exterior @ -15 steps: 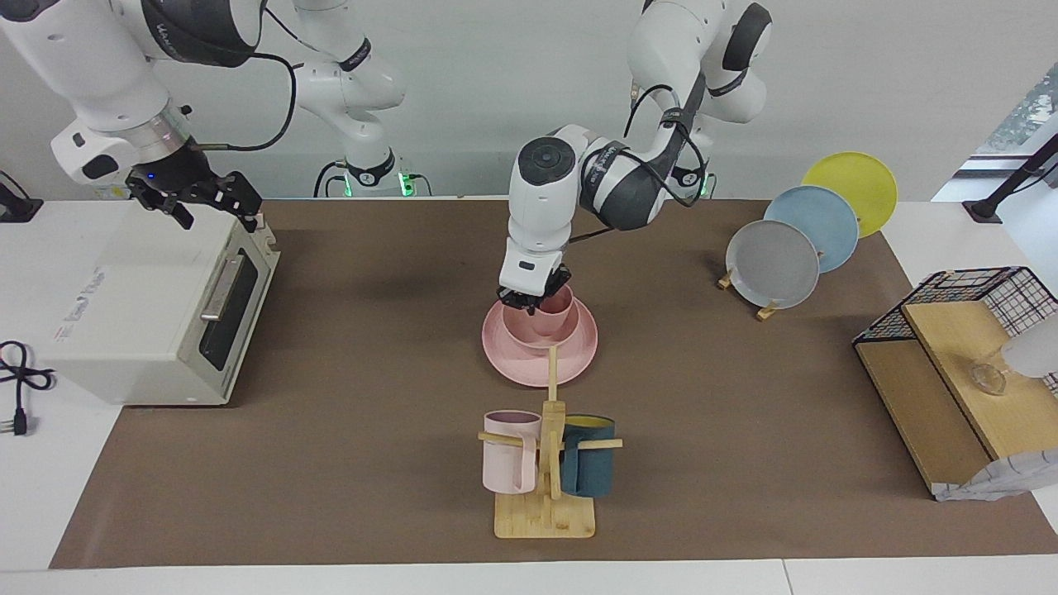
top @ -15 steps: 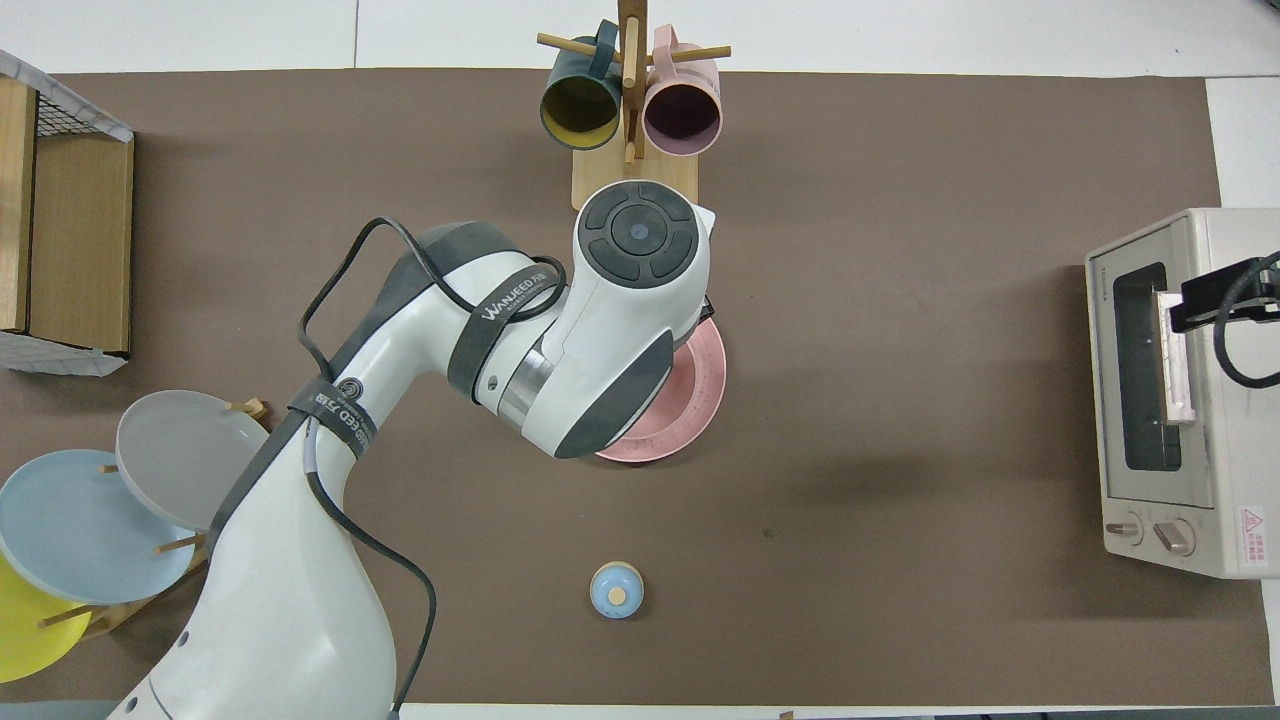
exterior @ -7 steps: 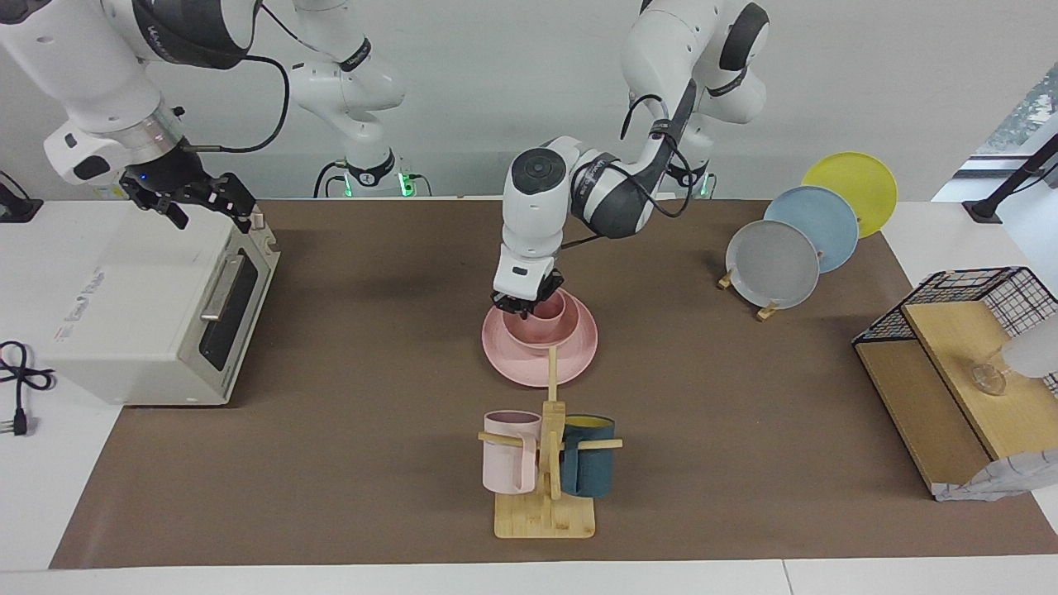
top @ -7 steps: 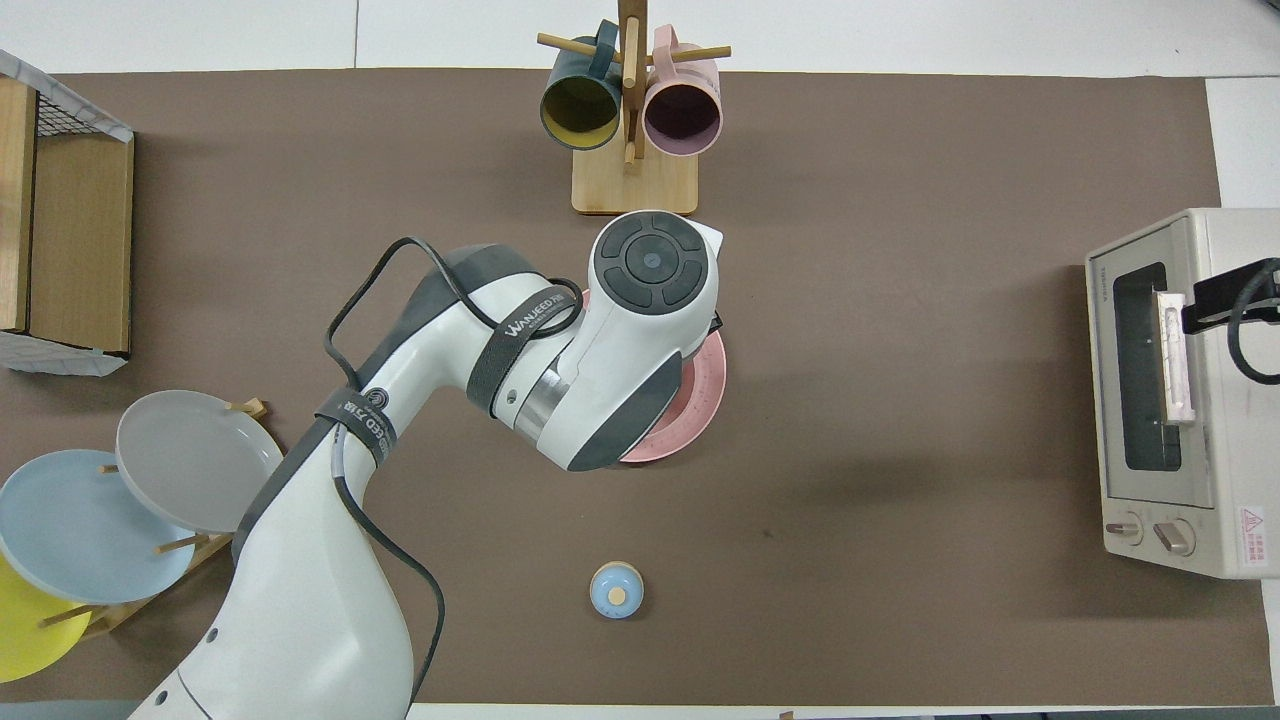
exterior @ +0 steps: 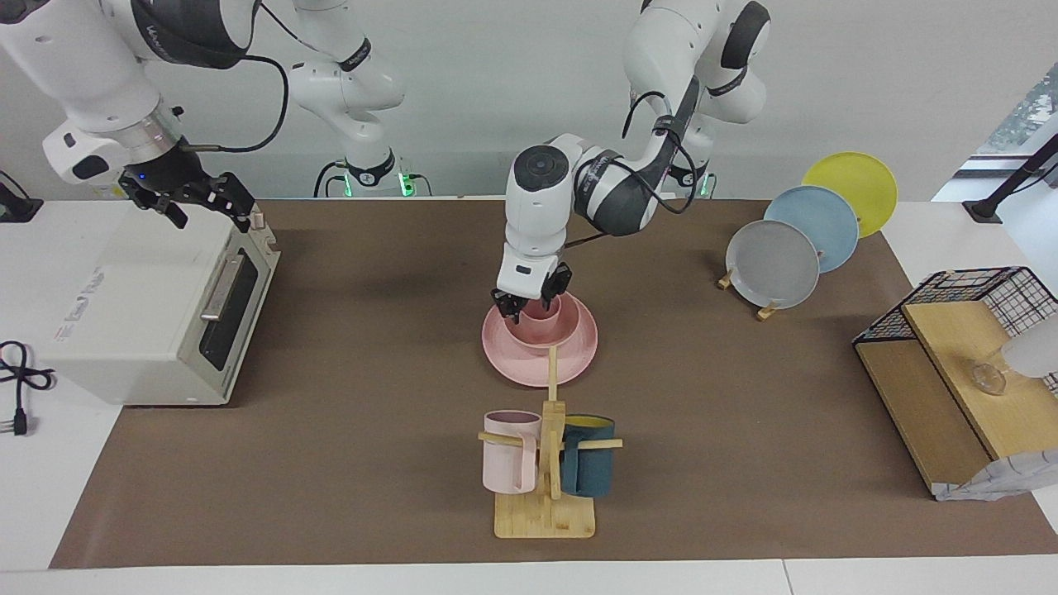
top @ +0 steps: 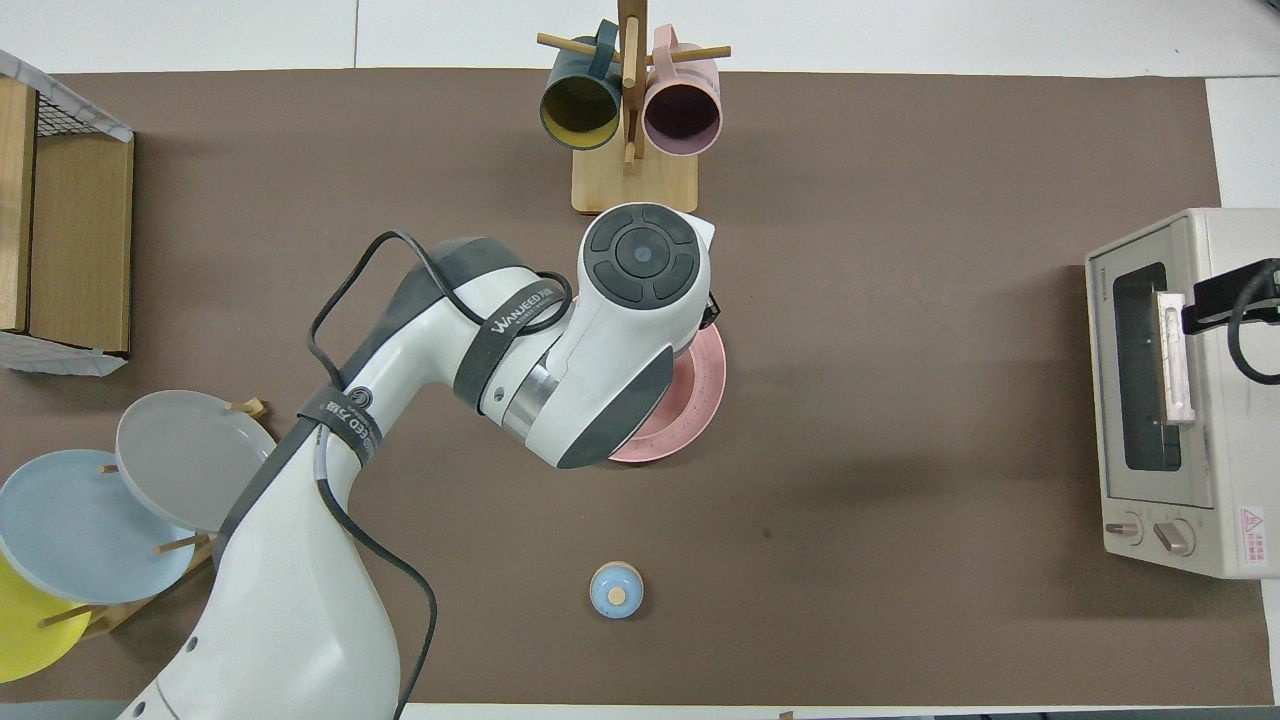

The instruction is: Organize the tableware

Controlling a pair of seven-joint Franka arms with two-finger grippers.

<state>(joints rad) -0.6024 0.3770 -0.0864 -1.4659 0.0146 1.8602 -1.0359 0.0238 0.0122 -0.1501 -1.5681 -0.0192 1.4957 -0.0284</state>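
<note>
In the middle of the mat the pink plate (exterior: 529, 364) lies flat, with the pink bowl (exterior: 565, 329) on it and the small pink cup (exterior: 543, 315) standing upright in the bowl. My left gripper (exterior: 533, 301) hangs just over the cup, open, one finger at either side of the rim and holding nothing. In the overhead view the left arm covers the cup and most of the bowl, and only the plate's edge (top: 700, 400) and part of the bowl show. My right gripper (exterior: 212, 216) waits open over the top of the toaster oven (exterior: 149, 306).
A wooden mug tree (exterior: 547, 463) with a pale pink and a dark blue mug stands farther from the robots than the plate. Grey, blue and yellow plates lean in a rack (exterior: 773, 264) and a wire-and-wood shelf (exterior: 950, 364) sits at the left arm's end. A small blue knob (top: 616, 590) lies near the robots.
My left gripper lowered the cup into the bowl, opened and let it go. The right gripper shifted only slightly over the oven.
</note>
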